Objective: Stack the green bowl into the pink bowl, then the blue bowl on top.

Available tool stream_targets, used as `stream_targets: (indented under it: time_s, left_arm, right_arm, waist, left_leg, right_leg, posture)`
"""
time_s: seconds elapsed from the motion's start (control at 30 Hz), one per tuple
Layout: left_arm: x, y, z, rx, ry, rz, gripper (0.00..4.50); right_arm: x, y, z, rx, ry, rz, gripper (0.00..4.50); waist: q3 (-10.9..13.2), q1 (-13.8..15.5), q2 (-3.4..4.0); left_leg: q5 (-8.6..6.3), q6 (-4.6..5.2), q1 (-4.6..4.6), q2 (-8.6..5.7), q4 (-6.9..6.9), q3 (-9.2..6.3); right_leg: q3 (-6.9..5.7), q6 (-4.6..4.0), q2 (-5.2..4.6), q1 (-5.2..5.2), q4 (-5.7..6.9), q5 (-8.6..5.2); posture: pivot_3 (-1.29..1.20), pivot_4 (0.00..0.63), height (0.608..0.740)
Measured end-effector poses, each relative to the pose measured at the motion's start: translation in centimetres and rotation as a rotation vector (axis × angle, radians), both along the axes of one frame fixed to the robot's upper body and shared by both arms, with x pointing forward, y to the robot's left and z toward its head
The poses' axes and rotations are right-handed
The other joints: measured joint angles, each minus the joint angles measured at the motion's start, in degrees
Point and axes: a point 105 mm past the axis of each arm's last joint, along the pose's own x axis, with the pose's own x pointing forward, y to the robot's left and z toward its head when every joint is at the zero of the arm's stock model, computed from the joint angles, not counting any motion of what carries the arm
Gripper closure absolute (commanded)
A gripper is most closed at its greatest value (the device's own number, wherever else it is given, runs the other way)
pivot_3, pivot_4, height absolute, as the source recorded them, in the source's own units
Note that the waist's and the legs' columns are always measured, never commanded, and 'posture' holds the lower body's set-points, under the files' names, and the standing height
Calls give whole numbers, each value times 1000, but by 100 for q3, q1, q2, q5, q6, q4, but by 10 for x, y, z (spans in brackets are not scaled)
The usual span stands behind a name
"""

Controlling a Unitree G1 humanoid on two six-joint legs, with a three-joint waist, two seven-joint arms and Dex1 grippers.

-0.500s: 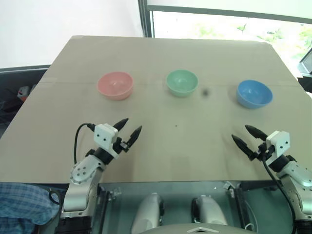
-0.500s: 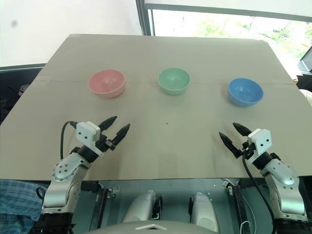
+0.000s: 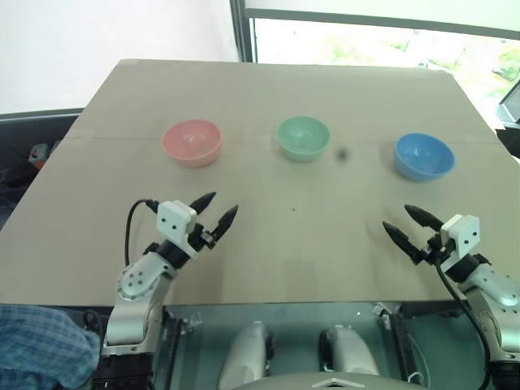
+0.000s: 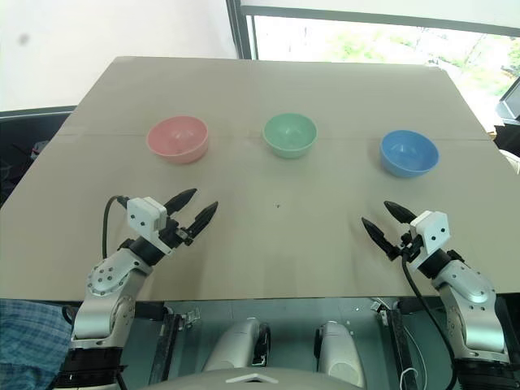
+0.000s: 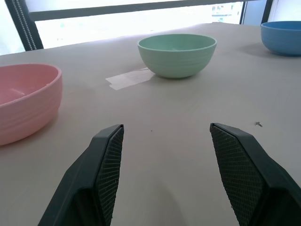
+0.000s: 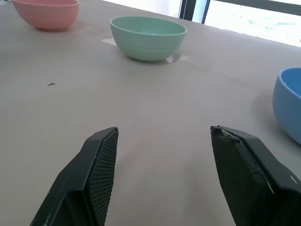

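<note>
Head views: pink bowl [image 3: 192, 142], green bowl [image 3: 303, 137] and blue bowl [image 3: 423, 156] stand apart in a row; left gripper [image 3: 218, 210] and right gripper [image 3: 403, 224] hover near, jaws wide, empty. Wrist views: table [image 5: 178, 117] bare between the fingers. Stacking unstarted; the green bowl's rim needs grasping first.

No readable text, labels or numbers anywhere
</note>
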Motion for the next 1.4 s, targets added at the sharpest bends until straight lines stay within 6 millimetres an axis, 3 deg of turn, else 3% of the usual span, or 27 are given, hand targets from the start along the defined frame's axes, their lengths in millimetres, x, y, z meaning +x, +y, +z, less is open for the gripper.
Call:
stream_targets:
  time_s: [0.27,0.53,0.73,0.87,1.0,1.13,1.4]
  left_arm:
    - [5,2,3,27,-14,-34,1413]
    - [10,5,6,40,-19,-55,1413]
    - [33,18,14,67,23,8,1413]
    - [50,36,30,102,16,36,1413]
    - [88,61,54,275,-10,140,1413]
    - [111,68,74,394,-48,182,1413]
    - [116,59,41,535,54,70,1413]
  right_arm:
    - [-2,14,-11,29,25,38,1203]
    - [-2,17,-9,41,16,42,1203]
    - [1,27,16,27,-26,94,1203]
    - [0,47,39,14,-44,184,1203]
    - [1,73,63,-10,-41,283,1203]
    - [3,88,86,-9,-69,323,1203]
    - [7,91,89,-20,-59,314,1203]
  waist:
    - [0,-2,1]
    - [0,-1,0]
    - [0,-1,1]
    - [0,3,0]
    - [3,17,-4]
    - [3,4,-8]
    - [8,-2,-13]
  left_leg:
    - [1,-1,2,1,0,0]
    - [1,-2,2,1,1,1]
    - [2,-3,3,1,1,-1]
    - [2,-3,-1,1,2,-4]
    - [3,-3,-8,-13,8,-9]
    - [2,-3,-16,-26,8,-9]
    - [1,0,-48,-26,3,-4]
  right_leg:
    - [1,0,4,0,2,0]
    - [1,0,4,1,3,0]
    - [0,1,8,0,7,0]
    - [-5,2,10,-1,5,0]
    - [-15,3,11,-1,6,1]
    - [-16,5,13,-3,6,1]
    - [-18,7,14,-27,6,0]
  posture:
    - [0,150,740]
    - [0,150,740]
    - [0,150,740]
    - [0,150,740]
    - [0,150,740]
    - [0,150,740]
    - [0,150,740]
